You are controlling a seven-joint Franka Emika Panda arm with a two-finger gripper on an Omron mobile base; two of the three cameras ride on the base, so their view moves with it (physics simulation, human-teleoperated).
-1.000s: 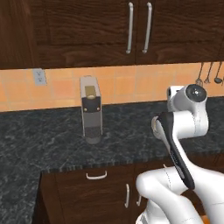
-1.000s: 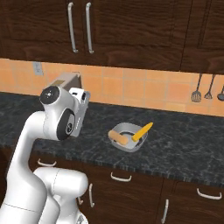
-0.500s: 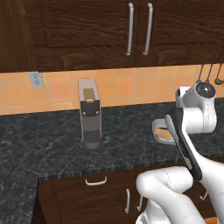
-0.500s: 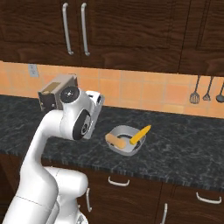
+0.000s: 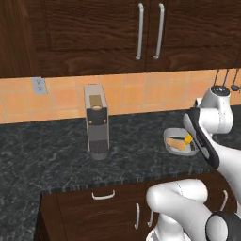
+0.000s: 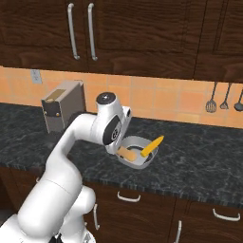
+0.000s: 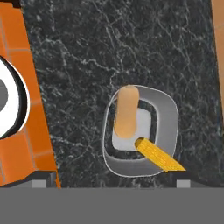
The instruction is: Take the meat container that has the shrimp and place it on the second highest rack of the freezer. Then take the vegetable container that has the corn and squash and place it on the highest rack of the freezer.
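The vegetable container (image 7: pixel 168 109) is a grey pan on the black stone counter. In it lie the tan squash (image 7: pixel 127 111) and the yellow corn (image 7: pixel 158 155), whose tip sticks out over the rim. I also see this container (image 6: pixel 137 159) just right of my wrist, and the container (image 5: pixel 180 141) left of my forearm. My gripper (image 7: pixel 113 183) hovers above it, open, its fingertips wide apart with nothing between them. The meat container with the shrimp, the freezer and its racks are out of view.
A grey coffee machine (image 5: pixel 96 122) stands on the counter (image 5: pixel 47 155) to the left, against the orange tiled wall. Kitchen utensils (image 6: pixel 211 102) hang on the wall at the right. Dark cabinets (image 6: pixel 142 33) hang above, and drawers (image 5: pixel 103 207) sit below the counter edge.
My arm has swung to the right, from near the coffee machine to over the vegetable container. The jaws have stayed open. The container has not moved.
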